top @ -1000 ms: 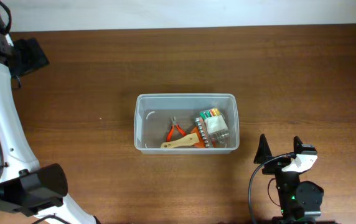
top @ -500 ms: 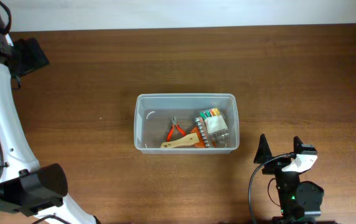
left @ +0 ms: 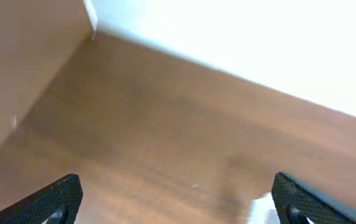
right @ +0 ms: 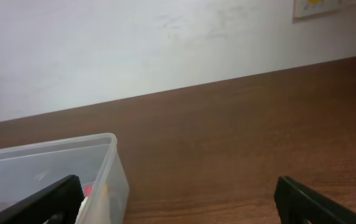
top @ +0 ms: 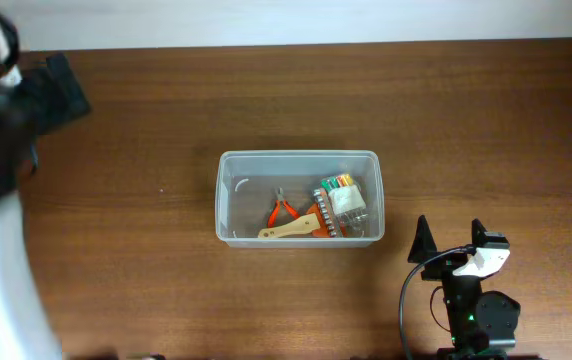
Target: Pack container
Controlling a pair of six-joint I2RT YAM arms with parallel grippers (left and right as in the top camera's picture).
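Observation:
The clear plastic container point(top: 236, 172) stands in the middle of the table and holds small orange-handled pliers point(top: 283, 210), a wooden-handled tool point(top: 288, 230) and a clear case of coloured bits point(top: 340, 204). Its corner also shows at the lower left of the right wrist view point(right: 106, 163). My right gripper point(top: 450, 240) is open and empty, just to the right of and nearer than the container; its fingertips frame bare table in its own view point(right: 184, 205). My left gripper point(left: 178, 202) is open over bare wood; in the overhead view only its blurred arm point(top: 6, 110) shows at the far left.
A white wall runs along the table's far edge point(top: 286, 22). Brown wooden tabletop point(top: 486, 120) surrounds the container. The left wrist view shows wood, the wall behind and a brown panel point(left: 16, 56) at left.
The left arm has swung at the far left and now shows as a motion blur. The right arm and the container have not moved.

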